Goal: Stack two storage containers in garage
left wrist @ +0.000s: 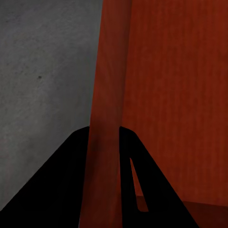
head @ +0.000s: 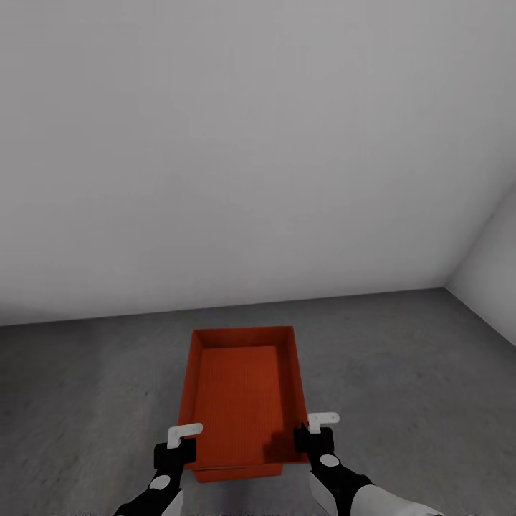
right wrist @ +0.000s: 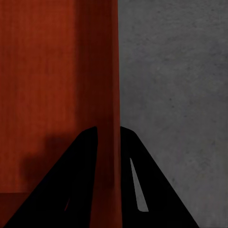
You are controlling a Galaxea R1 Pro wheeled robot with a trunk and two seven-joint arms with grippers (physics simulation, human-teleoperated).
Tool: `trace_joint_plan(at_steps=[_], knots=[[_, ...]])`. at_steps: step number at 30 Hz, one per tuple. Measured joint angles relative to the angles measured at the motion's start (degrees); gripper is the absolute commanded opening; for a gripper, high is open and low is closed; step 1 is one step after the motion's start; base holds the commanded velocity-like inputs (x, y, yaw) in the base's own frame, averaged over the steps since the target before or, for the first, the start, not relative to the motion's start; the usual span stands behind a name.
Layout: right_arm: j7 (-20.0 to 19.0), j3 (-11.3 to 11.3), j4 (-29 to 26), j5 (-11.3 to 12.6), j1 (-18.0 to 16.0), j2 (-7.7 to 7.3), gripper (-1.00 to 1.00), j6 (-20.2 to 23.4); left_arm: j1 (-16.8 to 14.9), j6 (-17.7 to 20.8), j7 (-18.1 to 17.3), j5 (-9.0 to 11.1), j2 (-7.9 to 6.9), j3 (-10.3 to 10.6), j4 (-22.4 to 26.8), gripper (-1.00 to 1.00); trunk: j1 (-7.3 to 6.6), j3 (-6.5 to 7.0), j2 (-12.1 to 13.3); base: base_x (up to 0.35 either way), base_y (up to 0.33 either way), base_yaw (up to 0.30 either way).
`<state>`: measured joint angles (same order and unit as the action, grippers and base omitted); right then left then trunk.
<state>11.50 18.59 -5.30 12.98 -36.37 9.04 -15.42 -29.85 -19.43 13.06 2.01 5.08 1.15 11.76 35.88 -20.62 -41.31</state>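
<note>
orange-red storage container (head: 240, 398) sits over the dark grey floor (head: 416, 373), its two long side walls each pinched between the black fingers of the left gripper (head: 183, 446) and right gripper (head: 309, 434), both forearms reaching forward beside it.

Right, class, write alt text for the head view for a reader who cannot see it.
An orange-red storage container, open-topped and empty, is gripped on its two long walls by the left gripper and right gripper. Below it lies the dark grey floor, and plain pale grey walls rise behind.
</note>
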Motion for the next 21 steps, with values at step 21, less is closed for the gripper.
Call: trace_joint_plan(at_steps=[21], knots=[[0.0,0.0,0.0,0.0,0.0,0.00,-1.00,0.0,0.0,0.0,0.0,0.0,0.01,0.0,0.0,-1.00,0.00,-1.94,0.0,0.000,0.000,0.000]])
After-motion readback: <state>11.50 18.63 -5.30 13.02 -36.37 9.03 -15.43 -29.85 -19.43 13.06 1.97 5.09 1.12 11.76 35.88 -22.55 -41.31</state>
